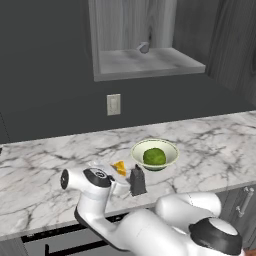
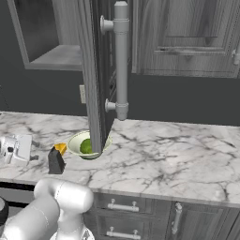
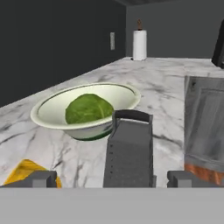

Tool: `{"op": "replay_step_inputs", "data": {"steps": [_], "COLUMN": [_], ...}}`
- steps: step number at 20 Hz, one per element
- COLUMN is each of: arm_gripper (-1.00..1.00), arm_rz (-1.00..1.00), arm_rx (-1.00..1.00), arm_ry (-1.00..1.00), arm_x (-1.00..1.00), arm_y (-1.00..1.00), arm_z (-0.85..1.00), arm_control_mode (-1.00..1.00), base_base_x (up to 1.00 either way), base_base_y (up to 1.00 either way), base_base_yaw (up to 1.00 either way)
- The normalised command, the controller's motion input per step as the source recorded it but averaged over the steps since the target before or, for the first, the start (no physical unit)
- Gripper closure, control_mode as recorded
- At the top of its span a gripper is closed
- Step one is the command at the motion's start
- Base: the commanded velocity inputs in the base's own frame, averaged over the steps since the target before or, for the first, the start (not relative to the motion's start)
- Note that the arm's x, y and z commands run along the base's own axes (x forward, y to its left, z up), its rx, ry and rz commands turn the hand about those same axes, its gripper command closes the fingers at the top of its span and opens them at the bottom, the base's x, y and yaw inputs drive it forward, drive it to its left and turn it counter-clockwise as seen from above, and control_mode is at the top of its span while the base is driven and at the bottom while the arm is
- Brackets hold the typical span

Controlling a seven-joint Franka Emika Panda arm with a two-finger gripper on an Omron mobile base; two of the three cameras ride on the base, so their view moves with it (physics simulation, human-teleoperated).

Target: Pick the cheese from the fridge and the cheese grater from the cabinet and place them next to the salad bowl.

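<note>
Grey cheese grater (image 3: 129, 151) upright just ahead of wide-open gripper (image 3: 113, 178) fingertips, seemingly unheld; cheese (image 1: 119, 167), salad bowl (image 1: 170, 148) beside.

We count one salad bowl (image 1: 154, 153) on the counter (image 1: 210, 135), with one green leafy ball (image 1: 154, 156) in it. One cheese (image 1: 119, 167) wedge, one cheese grater (image 1: 138, 181). One open cabinet (image 1: 145, 62) holding one small rounded grey object (image 1: 144, 47). Two wall outlets (image 1: 114, 104). One white paper towel roll (image 3: 139, 44) at the far end of the counter in the hand view. In the right base view we see two silver drawer handles (image 2: 121, 206) below the counter, one above the other.
</note>
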Motion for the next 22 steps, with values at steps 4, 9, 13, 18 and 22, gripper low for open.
{"op": "replay_step_inputs", "data": {"steps": [4, 9, 13, 18, 22], "arm_gripper": [-1.0, -1.0, -1.0, -1.0, -1.0], "arm_rz": [0.2, 0.24, 0.28, 0.29, 0.26], "arm_rx": [0.07, 0.1, 0.08, 0.06, 0.07], "arm_ry": [0.09, 0.17, 0.15, 0.14, 0.13], "arm_x": [-0.26, -0.25, -0.26, -0.25, -0.23], "arm_y": [-0.02, -0.05, -0.1, -0.11, -0.1], "arm_z": [0.31, 0.33, 0.33, 0.34, 0.37], "arm_control_mode": [-1.0, -1.0, -1.0, -1.0, -1.0], "base_base_x": [0.0, 0.0, 0.0, 0.0, 0.0], "base_base_y": [0.0, 0.0, 0.0, 0.0, 0.0], "base_base_yaw": [0.0, 0.0, 0.0, 0.0, 0.0]}}
